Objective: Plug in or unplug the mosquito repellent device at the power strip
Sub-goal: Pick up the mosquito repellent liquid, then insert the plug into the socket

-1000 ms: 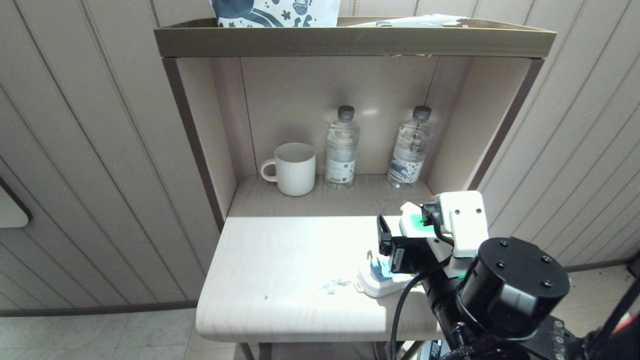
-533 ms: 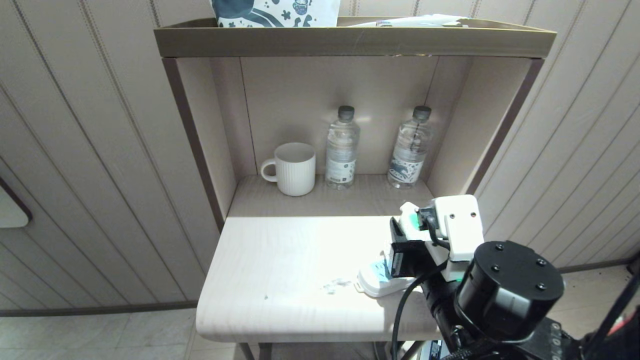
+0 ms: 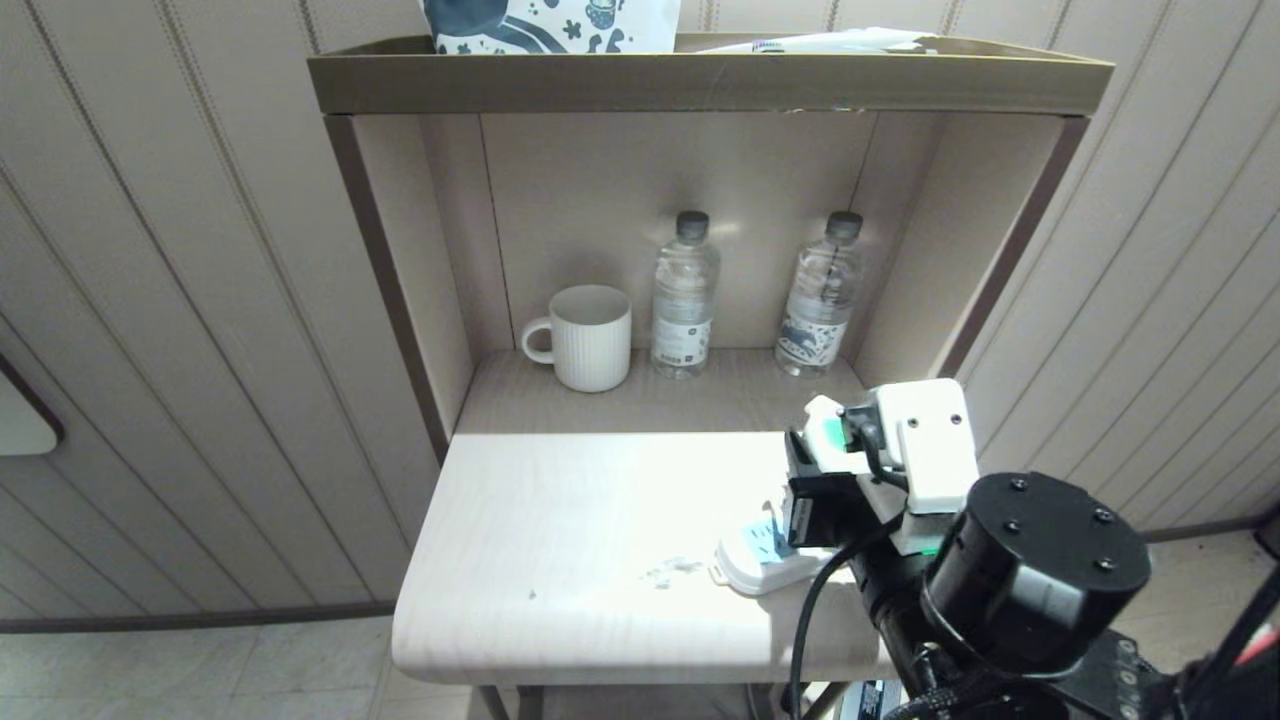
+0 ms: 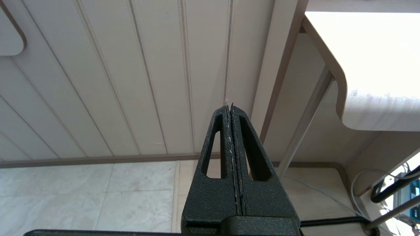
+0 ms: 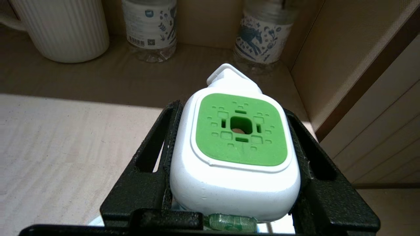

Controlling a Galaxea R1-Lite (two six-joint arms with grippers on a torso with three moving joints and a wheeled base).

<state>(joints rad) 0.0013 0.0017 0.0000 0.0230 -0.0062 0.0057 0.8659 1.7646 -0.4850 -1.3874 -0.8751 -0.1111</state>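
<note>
The mosquito repellent device [image 5: 241,131], a white rounded cap with a green centre, sits between the black fingers [image 5: 154,154] of my right gripper [image 5: 231,109], which is shut on its two sides. Its green bottle [image 5: 229,223] peeks out under the cap. In the head view the device [image 3: 822,437] and right gripper [image 3: 830,446] stand over the far end of the white power strip [image 3: 757,562], at the table's right side. Whether the plug sits in a socket is hidden. My left gripper [image 4: 229,106] hangs shut and empty beside the table, well above the floor.
A white ribbed mug [image 3: 590,337] and two clear water bottles [image 3: 684,300] [image 3: 820,300] stand at the back of the alcove. The alcove's right wall [image 3: 920,290] is close to the gripper. An upper shelf [image 3: 700,85] overhangs. The table top [image 3: 560,540] lies to the left.
The right gripper's fingers have come in from wide open and now press on the device's sides. The arm itself has barely moved.
</note>
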